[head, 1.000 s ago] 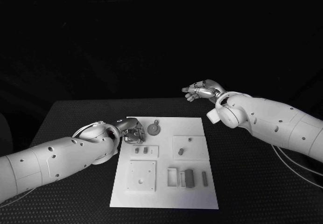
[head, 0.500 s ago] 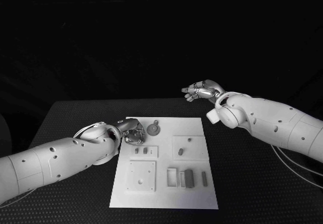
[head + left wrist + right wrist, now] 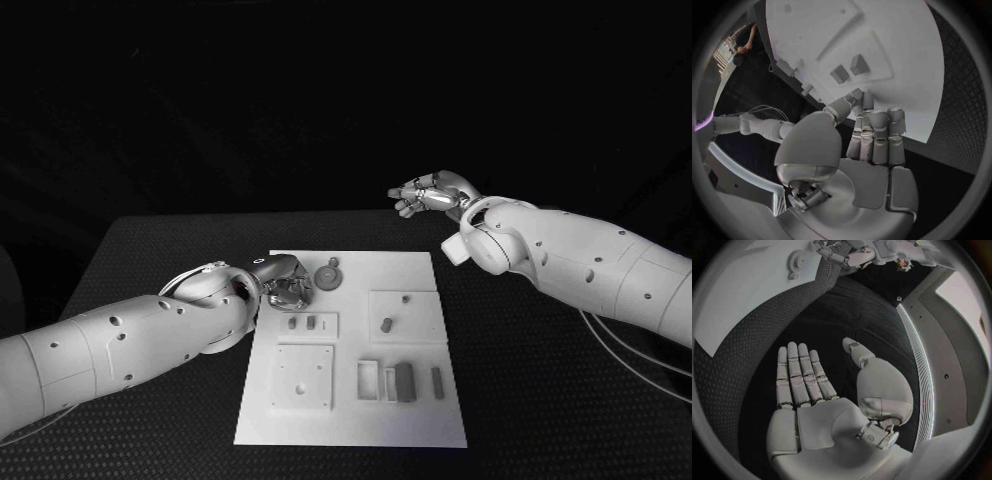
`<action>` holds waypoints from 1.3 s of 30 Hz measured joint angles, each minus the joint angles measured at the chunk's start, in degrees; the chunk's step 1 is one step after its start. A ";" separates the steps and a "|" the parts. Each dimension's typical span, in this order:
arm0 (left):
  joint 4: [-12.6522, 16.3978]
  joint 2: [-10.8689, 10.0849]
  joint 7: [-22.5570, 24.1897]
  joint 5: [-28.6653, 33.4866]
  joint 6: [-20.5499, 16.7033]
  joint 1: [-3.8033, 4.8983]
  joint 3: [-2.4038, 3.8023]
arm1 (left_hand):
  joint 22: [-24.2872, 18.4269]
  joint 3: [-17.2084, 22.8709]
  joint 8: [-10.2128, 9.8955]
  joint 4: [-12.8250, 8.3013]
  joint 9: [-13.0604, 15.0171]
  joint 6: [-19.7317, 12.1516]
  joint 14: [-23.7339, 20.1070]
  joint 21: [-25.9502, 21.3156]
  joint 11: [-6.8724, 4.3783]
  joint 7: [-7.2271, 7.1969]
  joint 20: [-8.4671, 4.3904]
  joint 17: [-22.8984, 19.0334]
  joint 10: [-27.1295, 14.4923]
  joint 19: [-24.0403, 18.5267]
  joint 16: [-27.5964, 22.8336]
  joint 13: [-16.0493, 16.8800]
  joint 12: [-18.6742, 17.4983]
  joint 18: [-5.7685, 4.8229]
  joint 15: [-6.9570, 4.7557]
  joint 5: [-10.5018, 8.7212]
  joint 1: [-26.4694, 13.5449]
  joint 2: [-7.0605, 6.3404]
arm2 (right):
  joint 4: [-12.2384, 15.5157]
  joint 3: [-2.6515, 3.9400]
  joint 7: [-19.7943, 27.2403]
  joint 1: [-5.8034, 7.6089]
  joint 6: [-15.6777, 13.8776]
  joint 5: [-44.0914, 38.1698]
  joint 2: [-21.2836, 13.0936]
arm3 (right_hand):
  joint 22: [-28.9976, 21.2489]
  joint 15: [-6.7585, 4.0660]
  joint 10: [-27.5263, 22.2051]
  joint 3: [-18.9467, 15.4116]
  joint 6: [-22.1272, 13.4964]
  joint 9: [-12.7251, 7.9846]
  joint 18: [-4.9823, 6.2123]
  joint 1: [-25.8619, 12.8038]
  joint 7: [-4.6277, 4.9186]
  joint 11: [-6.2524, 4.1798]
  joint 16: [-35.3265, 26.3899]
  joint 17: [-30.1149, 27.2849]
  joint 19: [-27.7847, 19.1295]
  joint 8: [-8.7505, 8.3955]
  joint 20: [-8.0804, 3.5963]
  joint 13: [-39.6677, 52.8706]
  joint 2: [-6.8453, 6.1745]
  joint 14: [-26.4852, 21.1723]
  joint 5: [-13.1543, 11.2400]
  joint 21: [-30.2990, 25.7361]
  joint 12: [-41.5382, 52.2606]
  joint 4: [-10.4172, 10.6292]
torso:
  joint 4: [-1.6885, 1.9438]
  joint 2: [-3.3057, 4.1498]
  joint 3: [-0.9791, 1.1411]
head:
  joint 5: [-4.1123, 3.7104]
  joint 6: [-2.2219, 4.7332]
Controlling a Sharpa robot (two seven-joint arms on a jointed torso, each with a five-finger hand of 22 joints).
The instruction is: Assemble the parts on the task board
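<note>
The white task board [image 3: 361, 425] lies mid-table. A grey gear-shaped part [image 3: 330, 275] sits near its far edge. Just left of the gear, my left hand [image 3: 284, 283] hovers over the board's left rim, fingers pointing down. In the left wrist view that hand [image 3: 861, 150] has its fingers curled and close together, tips over the board [image 3: 879, 30] next to two small pegs [image 3: 848, 70], and I see nothing in it. My right hand [image 3: 430, 193] is raised beyond the board's far right corner. Its palm [image 3: 811, 405] is flat, fingers close together, empty.
On the board are a recess with two small pegs [image 3: 302, 322], a recess with one peg [image 3: 387, 324], a square plate with a hole [image 3: 304, 378] and upright bars in slots [image 3: 404, 380]. Black table surrounds the board.
My left hand has edged slightly toward the gear. The right hand and the parts stay as they were.
</note>
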 measured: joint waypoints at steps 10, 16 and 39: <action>-0.54 0.54 -0.46 -0.99 0.96 0.17 -0.25 | -0.01 -0.01 -0.02 -0.01 -0.17 -0.04 0.00 0.00 -0.01 0.04 0.08 0.00 0.02 0.08 0.00 -0.16 0.04 -0.06 0.01 0.00 0.06 -0.08 | 0.11 0.00 0.00 0.00 0.02 0.00 0.00 | 0.00 0.00 0.00 0.00 0.00 0.00 0.01 0.00 0.00 0.00 0.00 0.00 0.00 0.00 0.00 0.00 0.00 0.00 0.00 0.00 0.00 0.00 | 0.00 0.01 0.01 | -0.15 -0.07; -0.50 0.50 -0.47 -1.10 1.13 0.12 -0.38 | -0.01 -0.01 -0.29 -0.01 -0.25 0.12 -0.07 0.00 -0.01 -0.12 0.09 -0.05 0.01 0.08 0.00 -0.09 -0.02 -0.09 0.08 0.00 0.07 -0.09 | 0.13 0.00 -0.01 -0.02 0.03 0.00 -0.04 | 0.05 0.00 0.00 0.00 0.00 -0.05 0.00 0.00 0.00 0.00 0.00 0.00 0.00 0.00 0.00 0.00 0.00 0.00 0.00 0.00 0.00 0.00 | 0.01 0.01 0.01 | -0.18 -0.20; -1.24 0.06 0.36 2.70 -0.15 -0.43 -0.84 | -0.02 -0.07 -5.39 -0.07 -3.28 -10.56 0.24 0.90 -0.04 -0.55 -0.34 -0.96 0.01 0.51 0.85 0.40 -0.94 0.43 -0.23 0.00 0.99 -1.61 | 0.26 -0.01 -0.04 -0.04 0.12 0.00 -0.19 | 0.04 -0.19 0.00 0.00 0.00 -0.04 0.00 0.00 0.00 0.00 0.00 -0.05 0.00 0.00 0.00 0.00 0.00 -0.20 0.00 0.00 0.00 0.00 | 0.07 0.00 -0.03 | -0.23 -0.05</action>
